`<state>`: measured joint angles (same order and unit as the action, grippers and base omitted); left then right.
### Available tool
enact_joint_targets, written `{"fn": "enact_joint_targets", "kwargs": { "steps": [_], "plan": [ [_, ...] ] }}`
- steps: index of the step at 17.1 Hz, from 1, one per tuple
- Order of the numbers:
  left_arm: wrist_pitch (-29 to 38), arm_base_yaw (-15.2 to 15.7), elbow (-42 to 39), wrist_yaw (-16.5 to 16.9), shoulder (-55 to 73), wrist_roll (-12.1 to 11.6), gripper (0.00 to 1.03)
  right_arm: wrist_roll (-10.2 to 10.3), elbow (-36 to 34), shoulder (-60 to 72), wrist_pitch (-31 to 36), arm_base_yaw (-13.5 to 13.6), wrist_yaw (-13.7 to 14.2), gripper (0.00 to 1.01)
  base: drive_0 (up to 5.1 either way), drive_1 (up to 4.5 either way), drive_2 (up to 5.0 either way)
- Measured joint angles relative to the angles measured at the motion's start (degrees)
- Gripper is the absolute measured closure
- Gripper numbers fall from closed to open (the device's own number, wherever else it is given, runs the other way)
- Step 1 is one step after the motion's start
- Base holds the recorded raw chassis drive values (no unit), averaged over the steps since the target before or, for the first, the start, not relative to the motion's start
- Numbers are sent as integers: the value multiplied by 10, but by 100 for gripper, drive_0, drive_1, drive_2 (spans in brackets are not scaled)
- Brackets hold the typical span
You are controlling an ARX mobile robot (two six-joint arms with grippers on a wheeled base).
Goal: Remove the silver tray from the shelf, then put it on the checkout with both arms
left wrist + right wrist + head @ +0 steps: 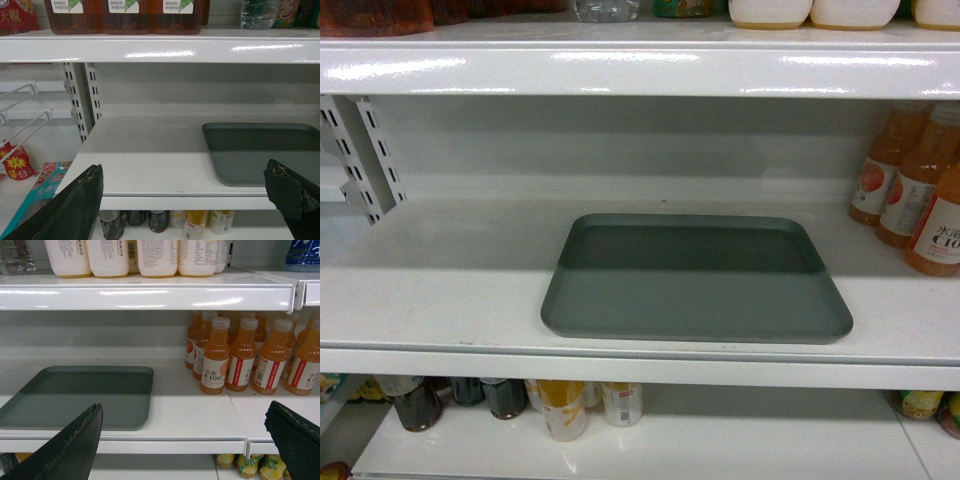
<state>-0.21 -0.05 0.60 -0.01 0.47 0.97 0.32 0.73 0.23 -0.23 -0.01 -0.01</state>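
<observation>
The silver tray (695, 280) lies flat on the white shelf (440, 290), near the front lip, matte grey-green with a low rim. In the left wrist view the silver tray (260, 150) sits ahead to the right, and my left gripper (183, 176) is open in front of the shelf (145, 155) lip, holding nothing. In the right wrist view the silver tray (80, 395) sits ahead to the left, and my right gripper (184, 412) is open, short of the shelf (195, 410) edge. Neither gripper shows in the head view. The checkout is out of view.
Orange juice bottles (920, 190) stand on the shelf right of the tray, seen close as bottles (240, 355) in the right wrist view. A slotted bracket (365, 150) is at the left. The upper shelf board (640, 65) overhangs. Cans and bottles (570, 405) stand on the lower shelf.
</observation>
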Motion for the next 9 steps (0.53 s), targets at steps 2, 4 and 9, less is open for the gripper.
{"fn": "enact_joint_targets", "kwargs": {
  "steps": [2,4,9],
  "plan": [
    [0,0,0,0,0,0,5,0,0,0,0,0,0,3,0,0,0],
    [0,0,0,0,0,0,5,0,0,0,0,0,0,3,0,0,0],
    [0,0,0,0,0,0,5,0,0,0,0,0,0,3,0,0,0]
  ]
}}
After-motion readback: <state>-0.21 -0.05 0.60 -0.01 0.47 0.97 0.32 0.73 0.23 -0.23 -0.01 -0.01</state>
